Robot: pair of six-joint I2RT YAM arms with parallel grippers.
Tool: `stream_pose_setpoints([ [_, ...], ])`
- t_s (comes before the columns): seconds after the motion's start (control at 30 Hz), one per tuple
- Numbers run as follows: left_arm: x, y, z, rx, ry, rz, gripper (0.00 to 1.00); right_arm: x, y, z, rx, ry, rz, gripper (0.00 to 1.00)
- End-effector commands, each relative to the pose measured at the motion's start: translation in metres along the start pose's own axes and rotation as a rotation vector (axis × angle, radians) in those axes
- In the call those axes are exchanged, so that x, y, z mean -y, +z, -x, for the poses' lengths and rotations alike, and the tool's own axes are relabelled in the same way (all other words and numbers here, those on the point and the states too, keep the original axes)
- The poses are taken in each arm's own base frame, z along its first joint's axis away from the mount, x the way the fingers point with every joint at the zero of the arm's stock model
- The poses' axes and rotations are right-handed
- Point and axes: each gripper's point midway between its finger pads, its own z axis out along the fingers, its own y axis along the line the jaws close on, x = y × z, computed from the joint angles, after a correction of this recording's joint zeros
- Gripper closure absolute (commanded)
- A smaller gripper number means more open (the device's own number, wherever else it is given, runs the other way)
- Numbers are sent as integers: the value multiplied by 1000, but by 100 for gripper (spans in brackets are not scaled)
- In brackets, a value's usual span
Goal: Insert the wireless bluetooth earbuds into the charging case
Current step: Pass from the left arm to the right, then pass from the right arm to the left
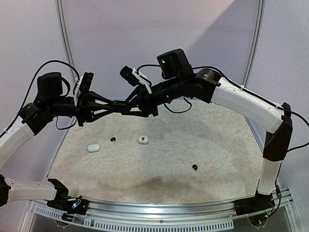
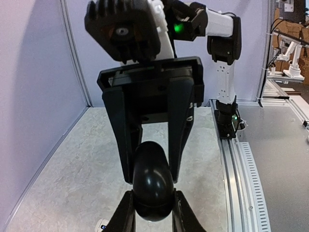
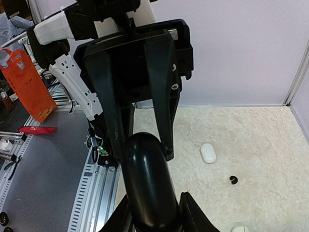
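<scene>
My left pincer pinched the black charging case aloft so my right pincer, straddling it with its grip unclear, could take it over.

A glossy black case, a white case and a black earbud contrast with the mottled cream table.
</scene>
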Motion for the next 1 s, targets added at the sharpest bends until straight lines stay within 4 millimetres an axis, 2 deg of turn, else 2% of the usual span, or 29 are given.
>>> stream_pose_setpoints([
  [0.0, 3, 2, 4, 24, -7, -11, 100, -1, 2, -2, -17, 11, 9, 73],
  [0.13, 0, 3, 5, 36, -39, -6, 100, -2, 1, -1, -14, 3, 11, 94],
  [0.23, -2, 4, 3, 42, -97, -1, 98, -1, -3, 4, -3, -9, -8, 96],
  [0.27, -2, 5, 1, 46, -115, 0, 79, -1, -6, 7, 5, -14, -16, 97],
  [0.33, -1, 5, -2, 54, -141, -2, 32, -2, -10, 13, 19, -24, -27, 99],
  [0.37, -1, 4, -4, 61, -146, 3, 21, -3, -13, 17, 28, -29, -31, 100],
  [0.4, -1, 4, -5, 71, -143, 12, 16, -4, -15, 19, 34, -32, -34, 100],
  [0.5, -1, 2, -9, 100, -118, 37, 15, -7, -22, 25, 39, -39, -50, 100],
  [0.63, -1, 1, -6, 127, -79, 40, 18, -12, -28, 25, 18, -56, -75, 100],
  [0.97, 6, 5, 2, 159, -8, -25, 46, -20, -24, 23, -24, -90, -98, 100],
])
